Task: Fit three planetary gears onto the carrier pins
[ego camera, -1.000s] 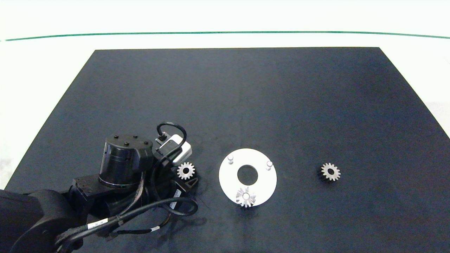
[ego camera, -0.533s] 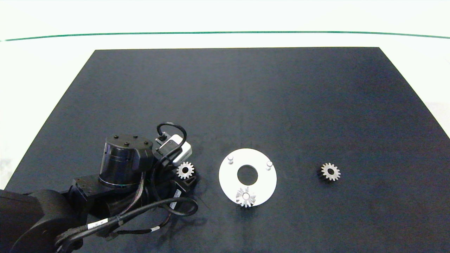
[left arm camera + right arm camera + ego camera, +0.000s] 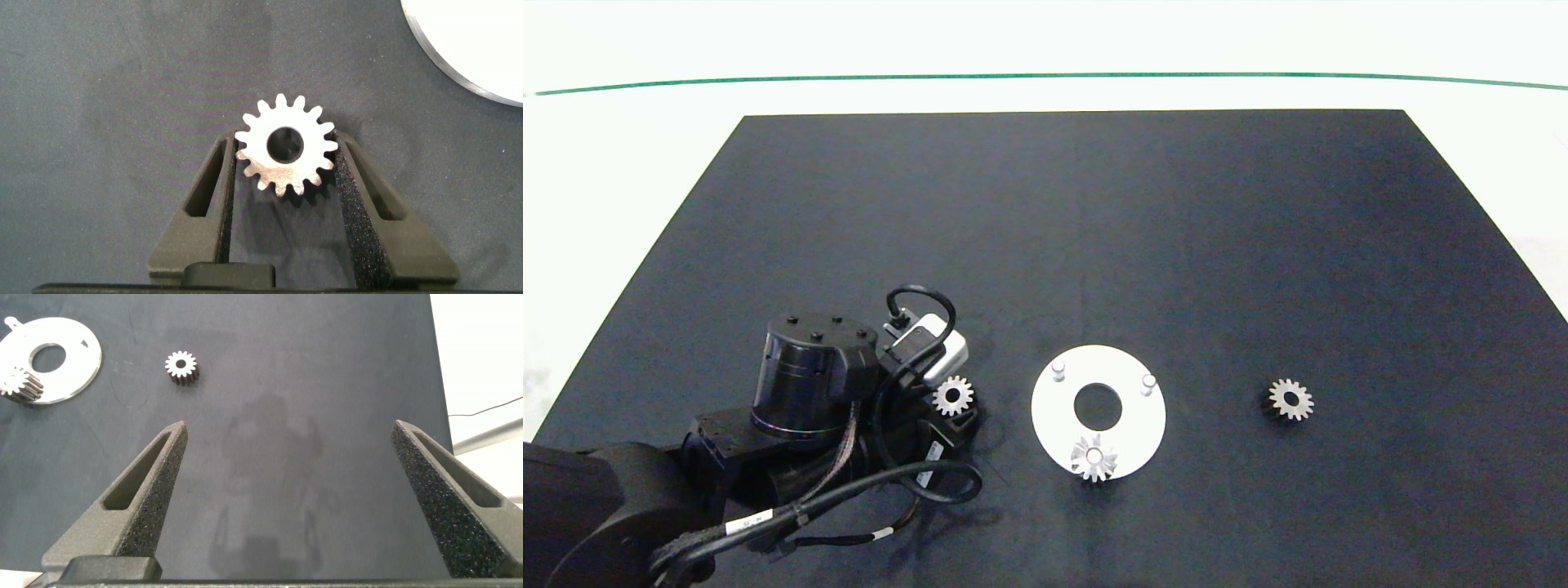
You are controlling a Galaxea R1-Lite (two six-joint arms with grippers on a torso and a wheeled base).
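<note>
Left end effector (image 3: 286, 175) sits low on the dark mat (image 3: 1045, 229), with its two fingers pressed on both sides of a small gear (image 3: 286, 155). I call that clamped on the gear, though it looks like the gear has not left the mat. It is just left of the white disc (image 3: 1131, 429).

One gear (image 3: 1094, 458) already sits on the near pin. The two far pins, one on the left (image 3: 1058, 370) and one on the right (image 3: 1148, 382), stand bare. A third gear (image 3: 1290, 399) lies alone, well off to the right.

I think the step now is to lift this gear and carry it to a bare pin. To do it well, I keep the gear flat, line its hole right over the pin, then go down slowly.

The path to the disc is short and nothing is in the way. The mat has lots of open room behind.

Right end effector (image 3: 290, 498) hangs high over the right side, fingers wide apart, holding nothing.
</note>
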